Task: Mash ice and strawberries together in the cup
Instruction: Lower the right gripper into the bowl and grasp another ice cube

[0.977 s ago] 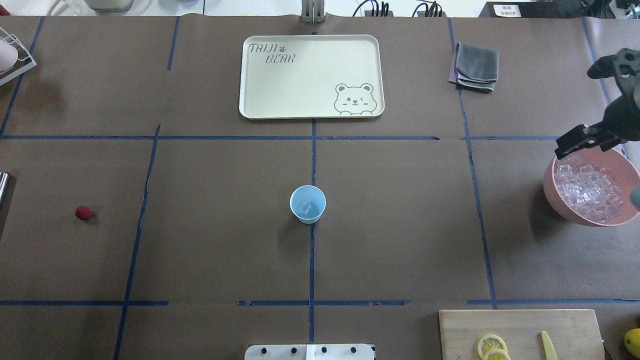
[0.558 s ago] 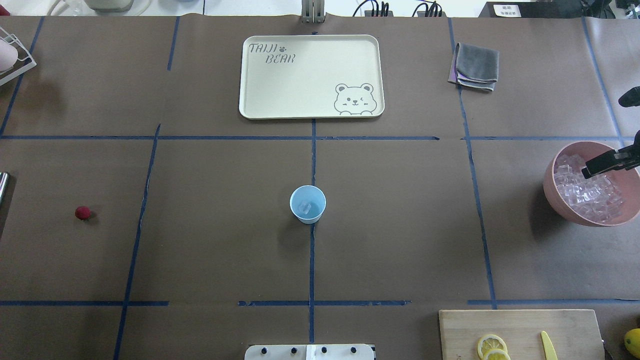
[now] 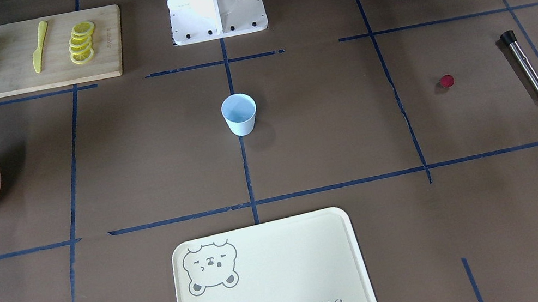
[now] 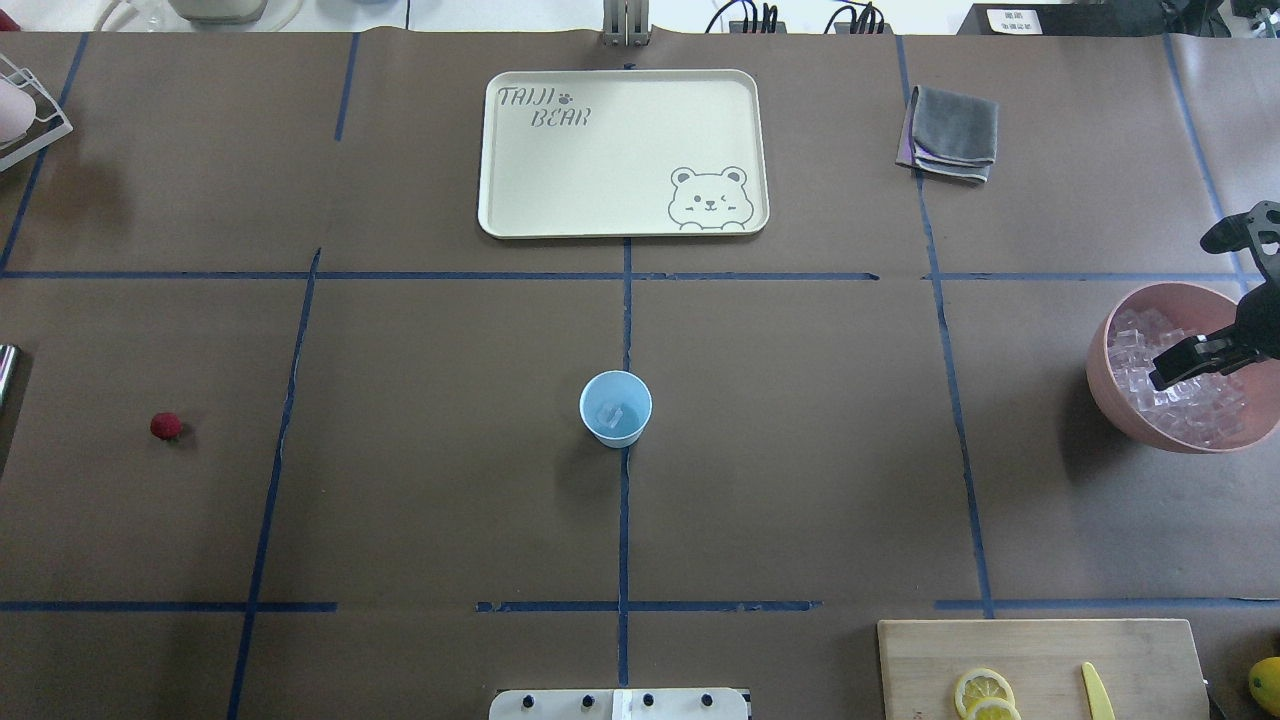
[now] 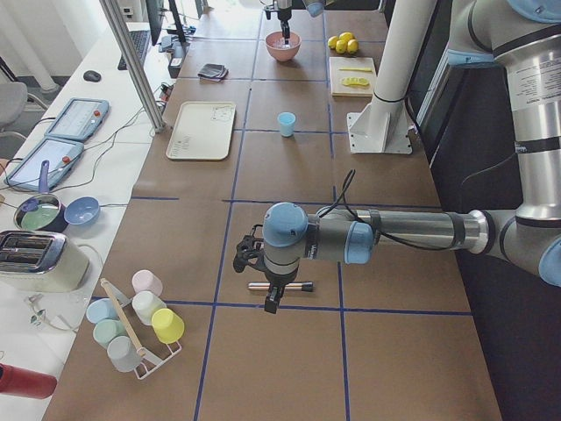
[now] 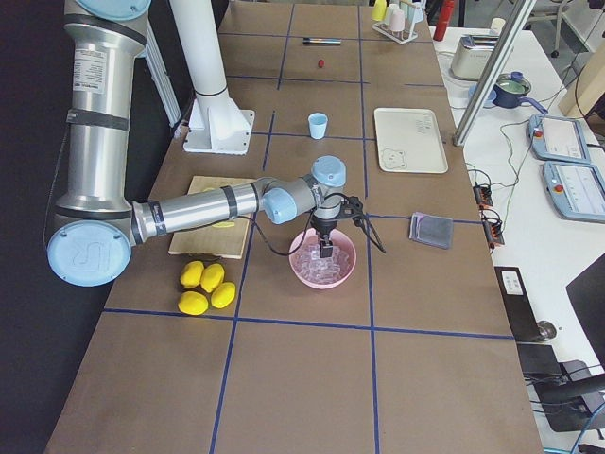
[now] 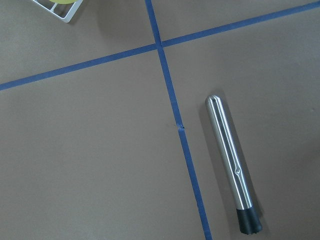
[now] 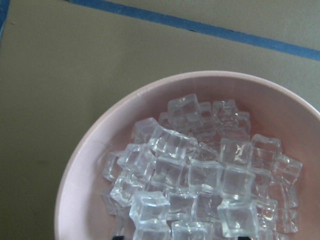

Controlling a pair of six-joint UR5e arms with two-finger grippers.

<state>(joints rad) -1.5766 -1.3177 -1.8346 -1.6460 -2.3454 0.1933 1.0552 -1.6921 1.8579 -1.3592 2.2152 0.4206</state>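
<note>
Hanging over the pink bowl (image 4: 1100, 390) of glassy ice cubes (image 8: 200, 175) at the right edge of the table (image 4: 800, 450), the right gripper (image 4: 1182, 312) has its fingers spread. The pale blue cup (image 4: 615, 408), one cube inside, stands mid-table; the small red strawberry (image 4: 166, 426) lies far left.

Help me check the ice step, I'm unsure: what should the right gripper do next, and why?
Probably lower the right gripper onto one cube of the ice and close: it hangs open over the pink bowl, and the cup holds just one cube.

Bright even light, soft shadows, sharp
</note>
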